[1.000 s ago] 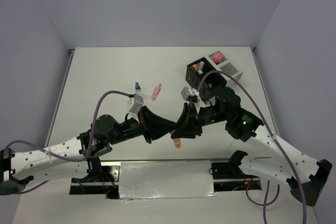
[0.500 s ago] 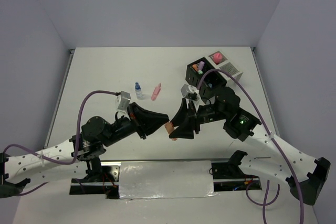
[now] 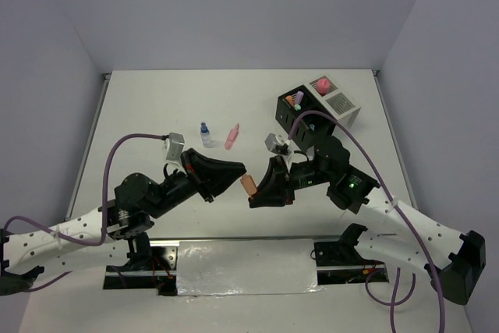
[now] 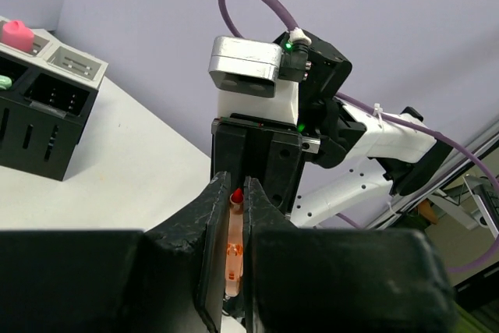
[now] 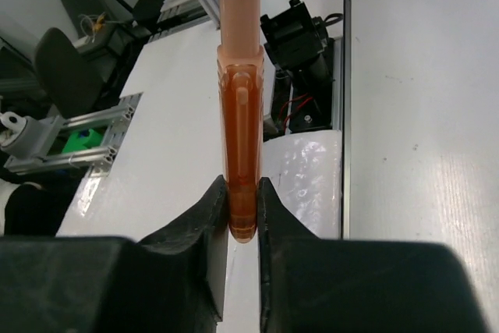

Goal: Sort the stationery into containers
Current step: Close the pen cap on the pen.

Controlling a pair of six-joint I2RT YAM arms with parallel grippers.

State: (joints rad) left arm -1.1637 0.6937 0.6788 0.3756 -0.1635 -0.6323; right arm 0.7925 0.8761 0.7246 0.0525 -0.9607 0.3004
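An orange highlighter [image 3: 248, 185] hangs in the air between both grippers, above the table's near middle. My left gripper [image 3: 239, 175] is shut on one end; in the left wrist view the highlighter [image 4: 232, 247] lies between the left gripper's [image 4: 236, 189] jaws, a red tip showing. My right gripper [image 3: 257, 193] is shut on the other end, the darker orange part [image 5: 240, 122] pinched at my right gripper [image 5: 242, 193]. The black container [image 3: 300, 118] holds purple and orange items; the white container [image 3: 341, 104] holds a pink one [image 3: 320, 84].
A small blue-capped bottle [image 3: 205, 133] and a pink highlighter [image 3: 231, 136] lie on the table behind the left gripper. The two containers stand side by side at the back right, close behind the right arm's wrist. A foil-covered strip [image 3: 245, 267] runs along the near edge.
The orange highlighter has risen and shifted up-left with the left gripper. The right gripper opened briefly, then shut on the highlighter's free end. The left arm drew back to the left.
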